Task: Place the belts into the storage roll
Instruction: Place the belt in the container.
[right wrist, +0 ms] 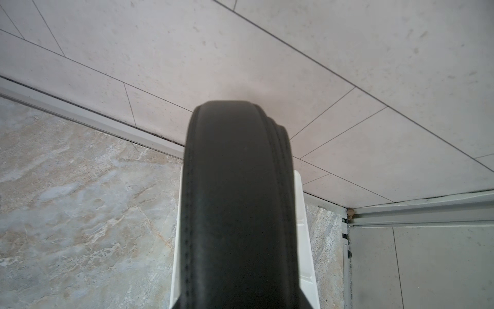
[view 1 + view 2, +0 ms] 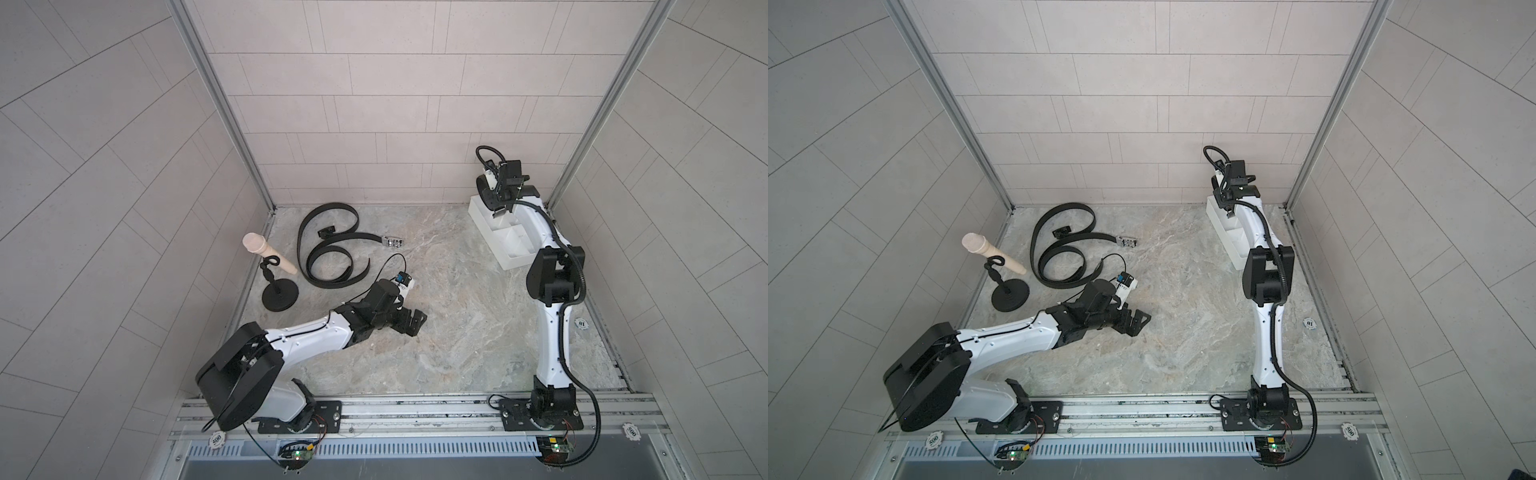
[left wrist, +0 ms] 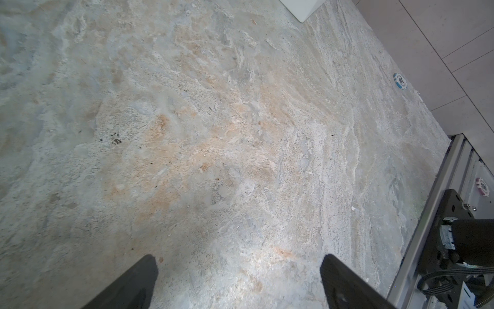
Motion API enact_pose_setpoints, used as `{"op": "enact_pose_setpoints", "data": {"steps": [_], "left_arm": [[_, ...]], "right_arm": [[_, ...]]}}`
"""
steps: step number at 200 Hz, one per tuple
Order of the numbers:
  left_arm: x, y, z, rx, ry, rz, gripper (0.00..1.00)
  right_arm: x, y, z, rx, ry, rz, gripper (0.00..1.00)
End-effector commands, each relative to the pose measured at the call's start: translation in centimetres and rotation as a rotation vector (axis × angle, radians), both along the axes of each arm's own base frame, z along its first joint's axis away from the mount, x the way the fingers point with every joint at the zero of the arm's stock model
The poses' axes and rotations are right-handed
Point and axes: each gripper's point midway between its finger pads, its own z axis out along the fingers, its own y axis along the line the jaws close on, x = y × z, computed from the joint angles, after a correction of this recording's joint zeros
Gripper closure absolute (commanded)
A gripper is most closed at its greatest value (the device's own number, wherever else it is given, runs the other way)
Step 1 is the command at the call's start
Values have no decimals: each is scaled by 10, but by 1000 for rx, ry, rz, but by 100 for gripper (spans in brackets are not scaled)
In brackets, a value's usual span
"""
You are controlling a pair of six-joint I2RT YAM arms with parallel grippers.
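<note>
A tightly coiled black belt (image 1: pixel 238 200) hangs upright over the far end of the storage roll (image 2: pixel 488 237), a white divided tray at the back right. My right gripper (image 2: pixel 497 200) is shut on this coil (image 2: pixel 485 195); in the right wrist view the coil hides most of the tray (image 1: pixel 304 214) under it. Two loose belts (image 2: pixel 316 266) lie in curves at the back left, one ending in a silvery buckle (image 2: pixel 391 241), the other in a dark buckle (image 2: pixel 326 232). My left gripper (image 2: pixel 409 324) stands open low over bare table with nothing between its fingertips (image 3: pixel 149 267).
A black round-based stand (image 2: pixel 279 296) with a beige peg (image 2: pixel 270 254) is left of the loose belts. The tray sits close to the back wall and right corner post. A small chip (image 2: pixel 582 323) lies near the right wall. A metal rail (image 2: pixel 415 409) runs along the front.
</note>
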Motion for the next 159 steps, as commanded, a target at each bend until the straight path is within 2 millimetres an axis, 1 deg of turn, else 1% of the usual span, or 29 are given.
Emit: {"op": "enact_pose_setpoints", "data": {"steps": [1,13,24,39,64,76,98,123,148,159], "left_arm": [[4,-1,0,4,-2,3,0],[5,-2,-1,4,0,2,0],[5,-3,-1,3,0,-1,0],[6,-4,-3,6,4,-4,0],[6,-5,-3,1,5,-4,0],[6,-5,-3,-2,5,-3,0],[5,-5,-3,-4,5,-2,0],[5,-5,-4,-2,4,-8,0],[4,-4,-3,-5,4,-7,0],[4,-4,-2,-7,2,-6,0]], "right_arm": [[10,-2,4,41,-40,19,100],[7,-2,-8,83,-5,39,100],[4,3,-21,111,35,71,100],[-2,5,-37,129,92,81,100],[-13,-2,-65,169,182,58,100],[-17,-6,-75,177,209,37,100],[-22,-10,-84,185,238,16,100],[-22,-14,-93,169,262,6,100],[-26,-21,-104,173,308,-12,100],[-27,-23,-106,175,314,-13,100]]}}
